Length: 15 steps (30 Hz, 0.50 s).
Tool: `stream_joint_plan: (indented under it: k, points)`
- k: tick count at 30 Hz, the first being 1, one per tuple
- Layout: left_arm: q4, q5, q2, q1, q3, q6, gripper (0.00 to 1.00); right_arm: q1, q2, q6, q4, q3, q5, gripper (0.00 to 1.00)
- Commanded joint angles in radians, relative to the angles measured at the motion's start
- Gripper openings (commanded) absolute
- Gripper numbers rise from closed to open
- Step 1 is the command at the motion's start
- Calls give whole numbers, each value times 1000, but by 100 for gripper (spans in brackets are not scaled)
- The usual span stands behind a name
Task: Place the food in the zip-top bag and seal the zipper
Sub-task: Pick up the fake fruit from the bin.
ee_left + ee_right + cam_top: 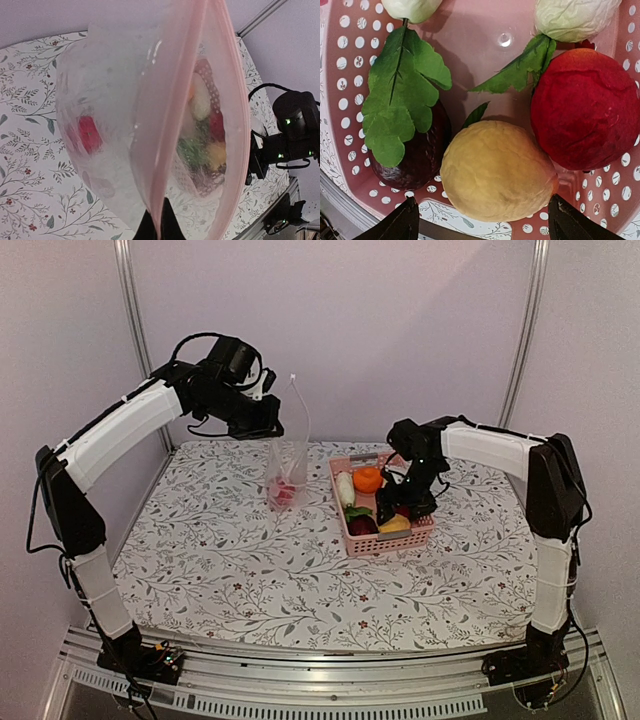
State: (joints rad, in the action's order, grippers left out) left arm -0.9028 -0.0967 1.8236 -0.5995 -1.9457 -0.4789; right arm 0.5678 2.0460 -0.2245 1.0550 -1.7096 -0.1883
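Observation:
My left gripper (272, 430) is shut on the rim of the zip-top bag (288, 465) and holds it hanging upright above the table, left of the pink basket (357, 543). In the left wrist view my gripper (158, 229) pinches the pinkish zipper (175, 100). The bag's mouth gapes open and a red food piece (87, 134) lies inside. My right gripper (398, 508) is down in the basket. Its open fingers (406, 224) stand on both sides of a yellow fruit (497, 172). A red fruit (587, 107), a dark purple vegetable (422, 157) with green leaves (400, 95) and cream-white pieces (572, 17) lie around it.
An orange fruit (367, 479) and a white vegetable (345, 488) lie at the basket's far end. The basket stands right of centre on the floral tablecloth (250, 580). Walls and metal posts close the back; the table's metal rail (320, 680) runs along the near edge.

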Motion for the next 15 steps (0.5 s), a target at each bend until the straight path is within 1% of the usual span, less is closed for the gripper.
stream_joint_plan:
  k: [1, 10, 13, 15]
  points:
    - [-18, 8, -10, 15, -5, 15, 0, -8, 46, -7, 11, -30, 10, 89]
    - [-19, 8, -10, 15, 1, 14, 0, -9, 87, -13, 5, -30, 25, 94]
    - [-19, 7, -10, 15, 2, 14, 0, -9, 94, -9, 3, -28, 29, 93]
    - [-19, 6, -10, 15, 2, 15, 0, -9, 96, -9, -1, -27, 37, 90]
